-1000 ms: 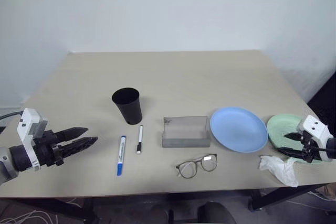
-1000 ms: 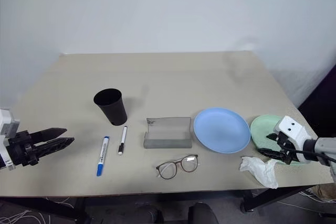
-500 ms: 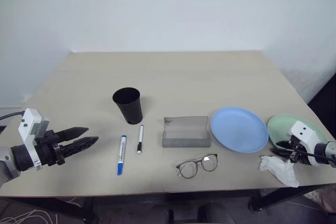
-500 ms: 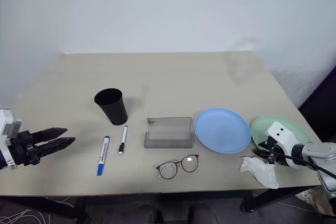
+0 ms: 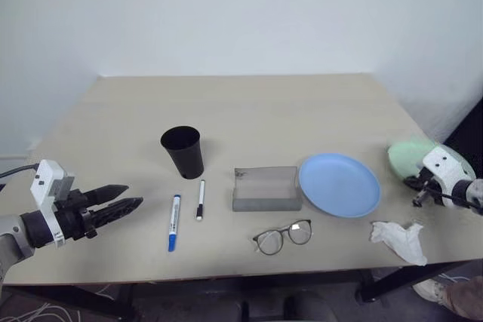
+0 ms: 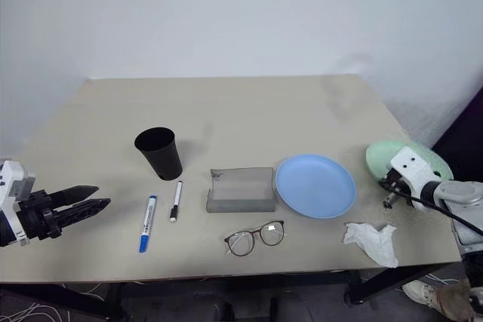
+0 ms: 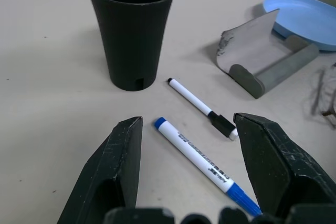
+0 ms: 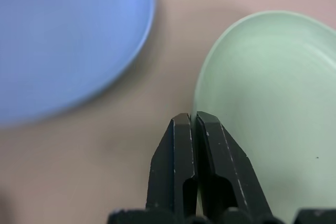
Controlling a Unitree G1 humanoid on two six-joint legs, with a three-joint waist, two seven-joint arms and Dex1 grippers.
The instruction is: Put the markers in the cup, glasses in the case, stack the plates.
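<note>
mint green plate [image 8: 268, 93], round and shallow, tilted up off the bench [image 5: 249, 103] at its near left edge, pinched at the rim in the closed right tool [image 8: 191, 121]. blue plate [image 5: 339, 185] flat just left of it. left tool [image 7: 186, 135] agape, empty, near the markers [image 7: 202, 153].

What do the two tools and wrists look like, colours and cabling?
Both match: left tool and right tool each have two black tapered fingers, scuffed. White boxy camera housing sits on each wrist, with two dark dots on the right one. A thin black cable runs along each arm.
</note>
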